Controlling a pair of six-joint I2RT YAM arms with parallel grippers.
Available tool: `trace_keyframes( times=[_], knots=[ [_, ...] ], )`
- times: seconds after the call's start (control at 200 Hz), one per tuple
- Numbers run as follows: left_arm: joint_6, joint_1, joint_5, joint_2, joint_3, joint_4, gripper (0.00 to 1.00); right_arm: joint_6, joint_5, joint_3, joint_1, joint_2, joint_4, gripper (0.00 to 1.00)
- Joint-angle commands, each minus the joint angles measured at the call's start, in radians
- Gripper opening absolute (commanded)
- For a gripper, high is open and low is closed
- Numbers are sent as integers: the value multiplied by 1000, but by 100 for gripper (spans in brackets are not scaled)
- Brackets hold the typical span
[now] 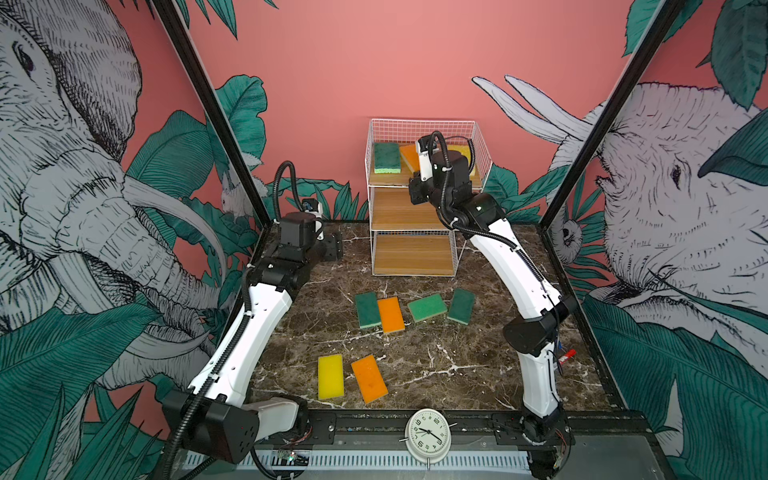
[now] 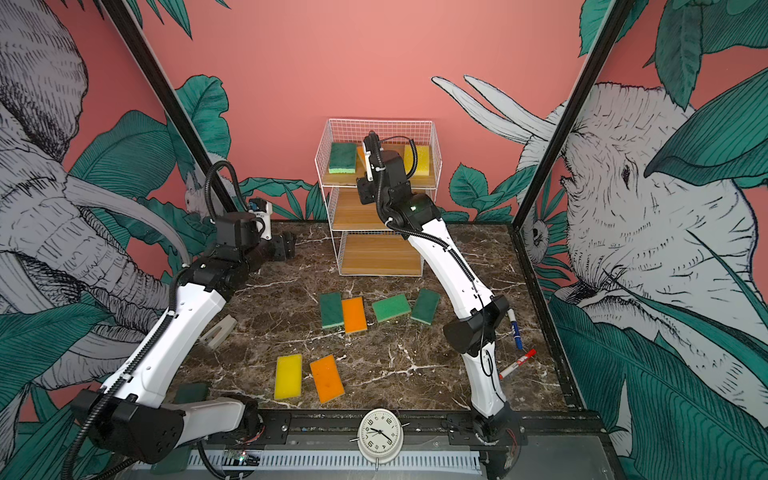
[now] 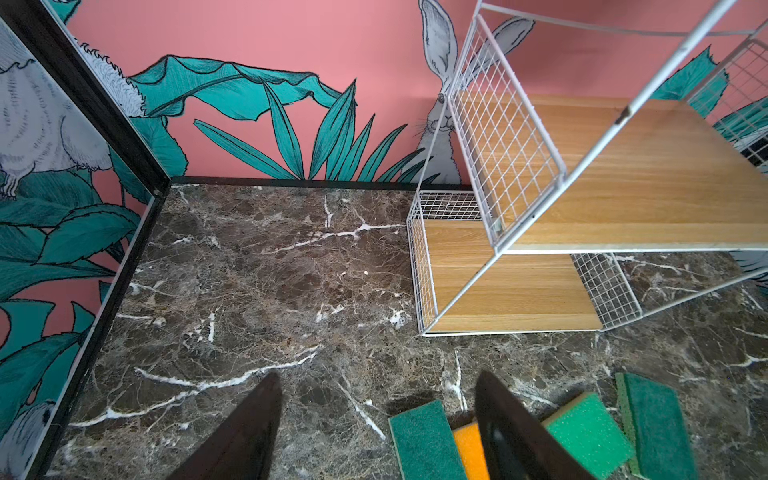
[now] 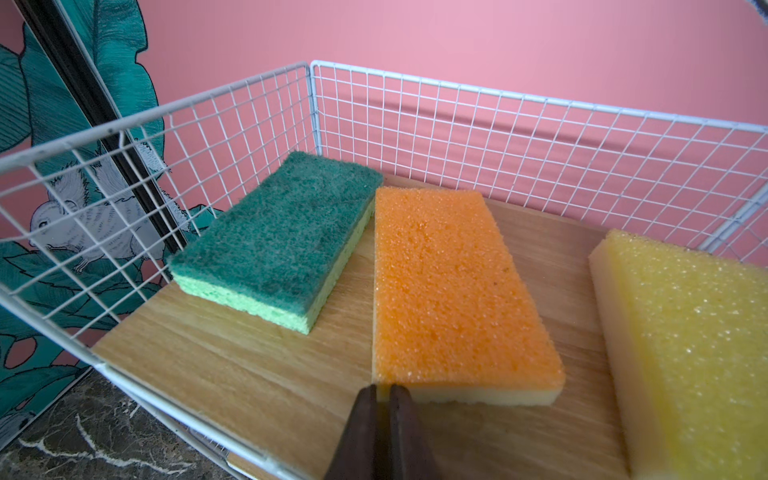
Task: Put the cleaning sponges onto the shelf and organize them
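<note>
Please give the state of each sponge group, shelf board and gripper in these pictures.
Top board, holds green sponge, orange sponge and yellow sponge, flat.
Middle board, bare.
Bottom board, bare.
Six sponges on the table, flat, not yet shelved.
Left gripper, open, empty.
Right gripper, shut, empty, at the orange sponge's near edge.

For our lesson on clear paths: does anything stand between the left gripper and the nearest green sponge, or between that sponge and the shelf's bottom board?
Nothing visible does. Only bare table lies between the left gripper and the green sponge, and between it and the bottom board. The right arm reaches higher up.
</note>
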Motion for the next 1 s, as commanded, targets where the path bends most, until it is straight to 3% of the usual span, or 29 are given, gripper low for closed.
trace_keyframes(
  times=[0.0,0.275,0.645,0.815,0.995],
  knots=[
    [-9,7,12,-39,-18,15,74,3,3,-39,9,-50,4,13],
    [-11,8,23,-41,-19,10,74,0,-16,-73,20,-98,2,18],
    [-10,9,31,-41,-15,18,74,-66,4,-47,18,-146,6,59],
    [-4,9,24,-42,-18,25,74,-73,-55,62,-3,-100,-29,68],
    [-9,9,29,-40,-35,38,75,-5,-133,164,-59,-34,-91,74]
  ],
)
